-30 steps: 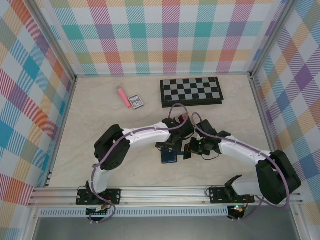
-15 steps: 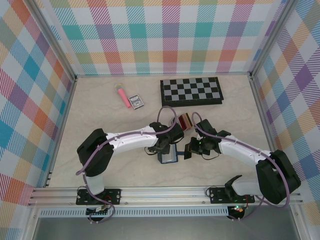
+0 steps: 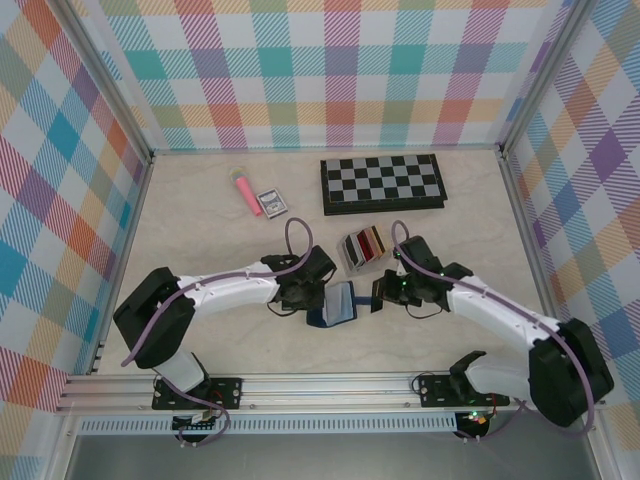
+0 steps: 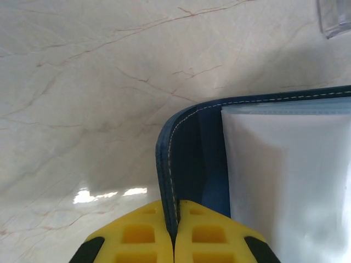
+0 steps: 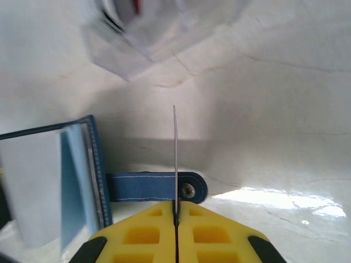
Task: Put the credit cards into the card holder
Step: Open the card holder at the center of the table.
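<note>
The card holder point(image 3: 340, 303) lay open on the marble-patterned table point(image 3: 200, 220), between the two grippers and just on the near side of the slotted stand point(image 3: 349, 256), which held red, yellow and dark credit cards point(image 3: 370, 243). The left gripper point(image 4: 176, 230) was pinched tight on the holder's navy edge. The right gripper point(image 5: 176, 230) clamped one thin card point(image 5: 174, 148), seen edge-on, close to the snap tab point(image 5: 156, 186).
</note>
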Robot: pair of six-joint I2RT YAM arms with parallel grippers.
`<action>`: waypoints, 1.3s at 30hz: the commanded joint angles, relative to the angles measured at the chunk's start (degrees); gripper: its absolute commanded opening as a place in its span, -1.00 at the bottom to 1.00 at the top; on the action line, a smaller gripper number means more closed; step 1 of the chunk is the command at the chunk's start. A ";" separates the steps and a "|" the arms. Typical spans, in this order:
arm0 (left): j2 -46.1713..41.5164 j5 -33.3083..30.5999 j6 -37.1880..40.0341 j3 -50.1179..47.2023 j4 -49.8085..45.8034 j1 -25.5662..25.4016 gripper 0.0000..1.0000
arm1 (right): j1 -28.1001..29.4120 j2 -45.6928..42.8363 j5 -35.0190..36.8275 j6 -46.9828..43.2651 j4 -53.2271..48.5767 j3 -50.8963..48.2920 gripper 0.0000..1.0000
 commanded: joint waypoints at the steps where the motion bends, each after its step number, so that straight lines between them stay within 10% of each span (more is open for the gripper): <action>1: -1.04 4.07 -0.50 -1.33 6.55 0.35 -1.00 | -0.43 -3.29 -2.35 -1.71 1.69 1.33 -0.85; 39: 0.81 5.44 -2.15 -0.46 7.43 0.45 -1.00 | 0.97 2.98 -3.38 -3.04 10.27 -1.40 -0.85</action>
